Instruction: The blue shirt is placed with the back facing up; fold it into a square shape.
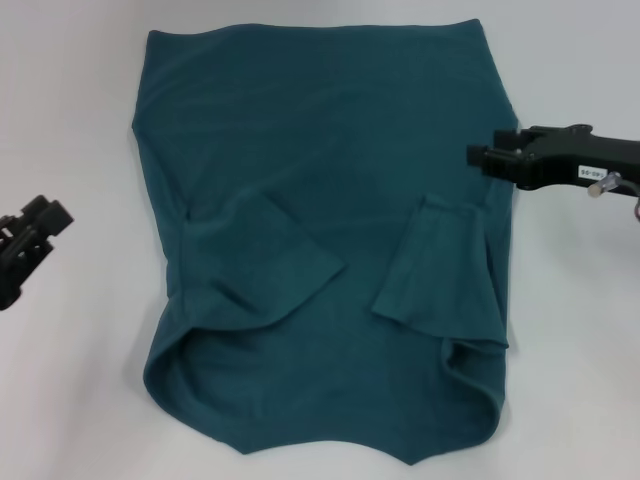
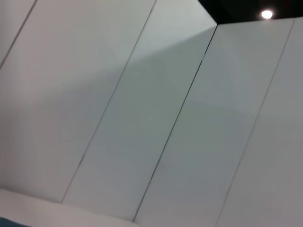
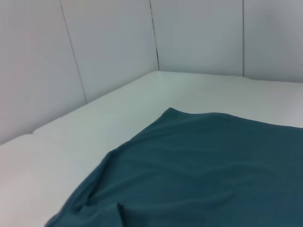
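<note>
With both sleeves folded inward, the blue shirt (image 1: 320, 230) lay flat on the bench (image 1: 70, 120), the right pincer (image 1: 483, 157), seemingly narrow, at its edge, likely needing a side grasp next.

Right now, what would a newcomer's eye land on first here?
The blue shirt spread flat across the white table, both sleeves folded inward over the body. Next, the right gripper reaching in over the shirt's right edge, while the left gripper sits off the cloth at the table's left side.
</note>
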Motion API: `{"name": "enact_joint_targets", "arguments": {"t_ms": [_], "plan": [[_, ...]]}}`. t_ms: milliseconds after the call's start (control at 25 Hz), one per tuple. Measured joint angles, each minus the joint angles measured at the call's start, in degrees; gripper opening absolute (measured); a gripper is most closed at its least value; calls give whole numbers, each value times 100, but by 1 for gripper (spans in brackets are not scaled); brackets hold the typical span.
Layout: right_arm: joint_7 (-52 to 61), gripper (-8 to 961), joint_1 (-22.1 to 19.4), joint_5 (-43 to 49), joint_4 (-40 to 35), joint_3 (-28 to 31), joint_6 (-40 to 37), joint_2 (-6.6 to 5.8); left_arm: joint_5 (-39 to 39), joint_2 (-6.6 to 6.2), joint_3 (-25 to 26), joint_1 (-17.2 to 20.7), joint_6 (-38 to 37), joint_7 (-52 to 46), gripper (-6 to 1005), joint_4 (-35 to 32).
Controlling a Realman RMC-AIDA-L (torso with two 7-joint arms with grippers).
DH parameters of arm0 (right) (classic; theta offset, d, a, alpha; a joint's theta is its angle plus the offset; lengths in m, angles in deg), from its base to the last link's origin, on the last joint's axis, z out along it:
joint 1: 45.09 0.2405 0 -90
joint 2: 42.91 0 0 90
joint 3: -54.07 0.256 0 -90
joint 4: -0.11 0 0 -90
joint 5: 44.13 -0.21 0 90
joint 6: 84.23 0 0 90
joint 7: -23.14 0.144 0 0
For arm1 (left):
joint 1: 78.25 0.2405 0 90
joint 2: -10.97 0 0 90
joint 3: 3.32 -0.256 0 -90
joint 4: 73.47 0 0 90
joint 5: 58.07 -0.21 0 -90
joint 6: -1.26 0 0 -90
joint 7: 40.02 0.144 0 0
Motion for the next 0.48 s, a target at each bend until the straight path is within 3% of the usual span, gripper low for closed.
{"name": "enact_joint_targets", "arguments": {"t_ms": [240, 480], "plan": [[-440, 472, 312, 3, 632, -15, 550, -12, -39, 15, 24, 9, 194, -365, 289, -43], [-580, 472, 682, 311, 1122, -35, 879, -39, -275, 50, -1061, 3, 1232, -1109, 290, -610]]}}
